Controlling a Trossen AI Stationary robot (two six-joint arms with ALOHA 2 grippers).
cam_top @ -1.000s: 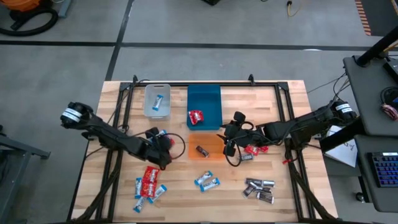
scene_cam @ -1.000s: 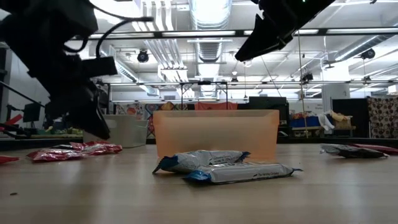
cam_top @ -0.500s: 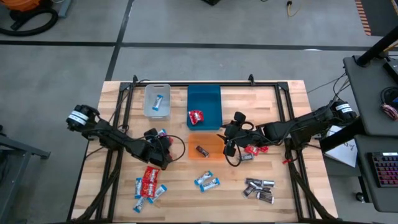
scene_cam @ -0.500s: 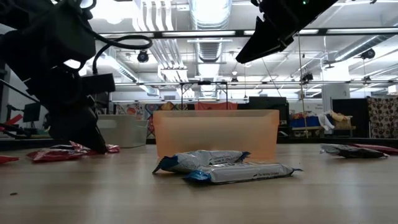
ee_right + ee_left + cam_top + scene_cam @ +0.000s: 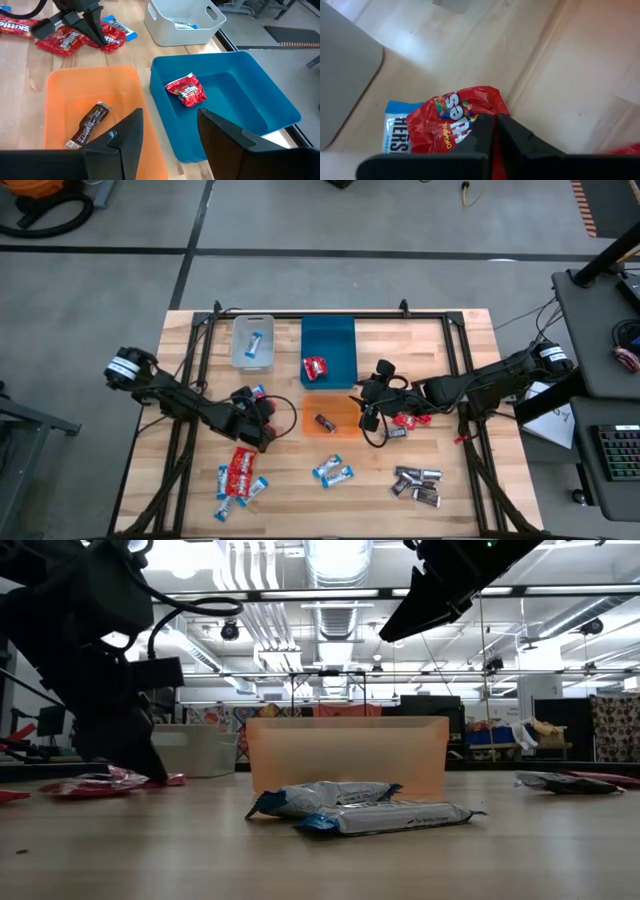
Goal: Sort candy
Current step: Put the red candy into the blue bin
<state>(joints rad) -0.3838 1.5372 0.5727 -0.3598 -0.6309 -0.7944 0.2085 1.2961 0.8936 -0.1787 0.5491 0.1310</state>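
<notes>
Pinched together on the edge of a red candy pack point(image 5: 457, 117), the fingers of the left gripper point(image 5: 495, 131) press down near the table's point(image 5: 470, 340) left-middle, beside the orange bin point(image 5: 330, 417). Both wrist views show that grip, and a blue-and-white bar point(image 5: 397, 132) tucked under the red pack; from above the gripper point(image 5: 262, 423) partly hides both, and from table height its dark bulk point(image 5: 130, 740) stands on the red wrappers point(image 5: 100, 782).

Along the near edge lie red and blue-white candies point(image 5: 238, 477) toward the left corner, two blue-white bars point(image 5: 332, 471) in the middle, and dark silver bars point(image 5: 417, 483) toward the right, with bare wood between the groups.

Farther in, the right gripper point(image 5: 165, 131) hangs partly open above the orange bin's right side, holding nothing. Its own camera shows one dark bar point(image 5: 90, 124) in the orange bin point(image 5: 60, 80) and one red pack point(image 5: 186, 89) in the blue bin point(image 5: 240, 100).

At the far edge, the clear bin point(image 5: 253, 342) holds one blue-white bar point(image 5: 255, 343).
</notes>
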